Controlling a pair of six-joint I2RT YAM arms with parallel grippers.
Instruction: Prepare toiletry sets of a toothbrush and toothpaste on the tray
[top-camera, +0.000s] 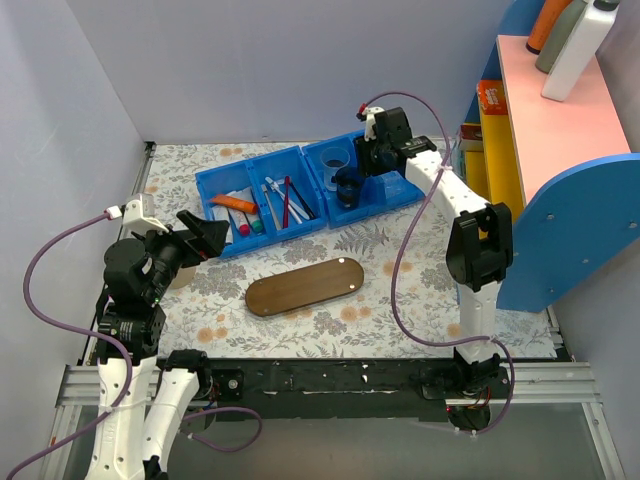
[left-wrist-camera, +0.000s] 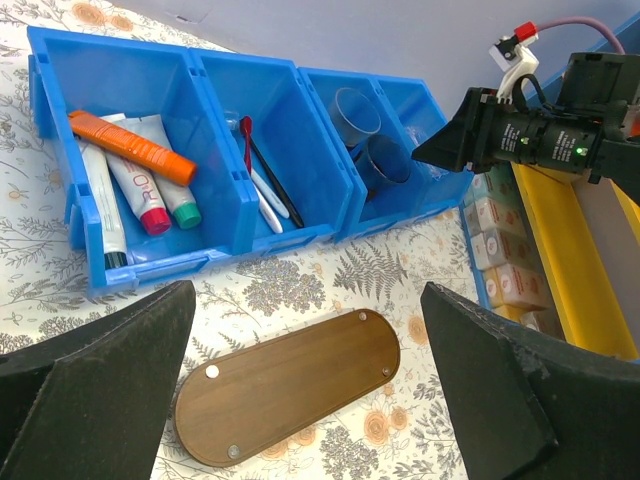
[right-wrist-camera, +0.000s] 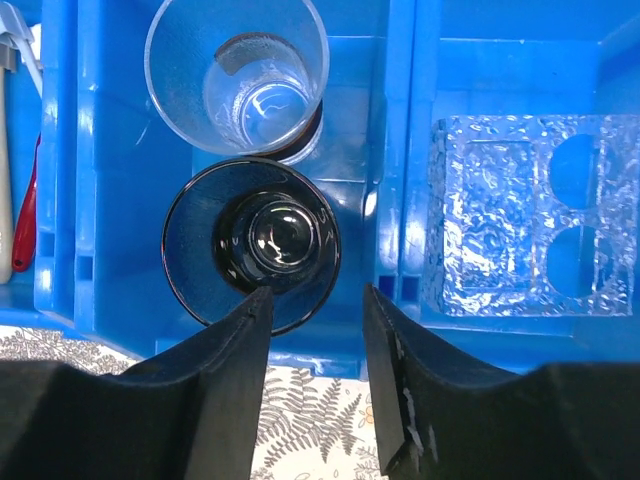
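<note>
**Ana:** Left gripper (left-wrist-camera: 308, 300) fills the bottom of its own view, jaws wide apart, holding nothing, hovering short of the tray (left-wrist-camera: 290, 385). Anything on that board?

**Ben:** Nothing, just bare wood. The toothbrush (left-wrist-camera: 268, 205) lies in the middle bin (left-wrist-camera: 300, 105) beside a red brush (left-wrist-camera: 247, 135) and a dark brush (left-wrist-camera: 283, 198). The toothpaste (left-wrist-camera: 138, 185) lies in the left bin (left-wrist-camera: 60, 70), with the orange tube (left-wrist-camera: 130, 145) across its top end.

**Ana:** And the right gripper (right-wrist-camera: 316, 300)?

**Ben:** Over the third bin (right-wrist-camera: 360, 150), jaws partly apart around the near rim of the dark cup (right-wrist-camera: 250, 245) — not clamped on it, as far as I can see. That cup belongs to no set.

**Ana:** So how far along?

**Ben:** At the very start, I judge — no set laid, and both items to be fetched.
</note>
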